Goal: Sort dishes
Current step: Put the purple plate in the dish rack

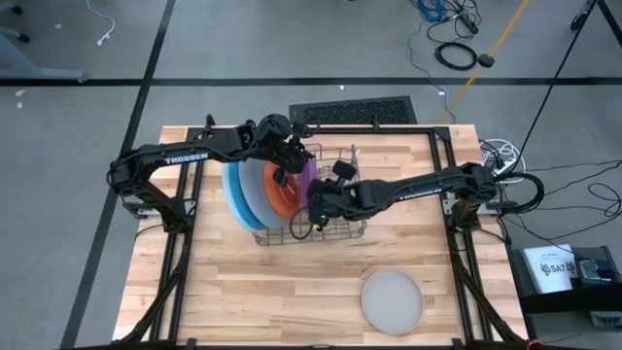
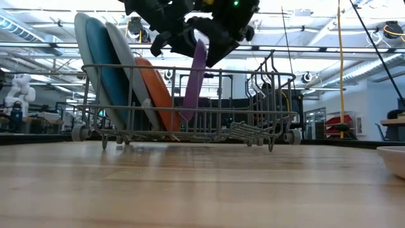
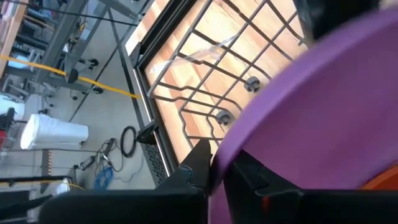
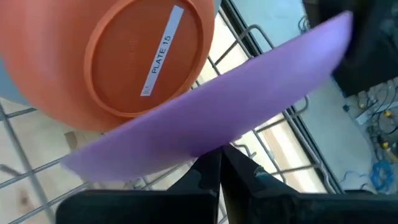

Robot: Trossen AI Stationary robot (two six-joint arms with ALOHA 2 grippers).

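A purple plate [image 2: 193,82] stands tilted on edge in the wire dish rack [image 2: 266,130], its lower edge down among the wires. Both grippers are shut on its rim above the rack: my left gripper [image 1: 283,167] at the far side, my right gripper [image 1: 318,201] at the near side. Beside it in the rack lean an orange plate [image 2: 155,92], a grey plate [image 2: 130,60], a blue plate [image 2: 107,69] and a pale blue plate [image 2: 82,38]. A pale grey plate [image 1: 392,298] lies flat on the table at the near right. My left gripper pinches the purple plate's rim [image 3: 225,148] between its two fingers, coming from above at the plate's far upper edge. The plate stands tilted below the fingers, inside the rack. My right gripper pinches the plate's rim [image 4: 208,148] between its two fingers, slanting down from the table's right at the near upper edge. Whether the plate's lower edge rests on the rack wires, I cannot tell.
The rack [image 1: 335,228] stands mid-table, with bare slots on its right half. A black grille [image 1: 355,112] lies at the far edge. Metal frame rails [image 1: 457,224] run along both table sides. Bare wood lies near and left of the pale grey plate.
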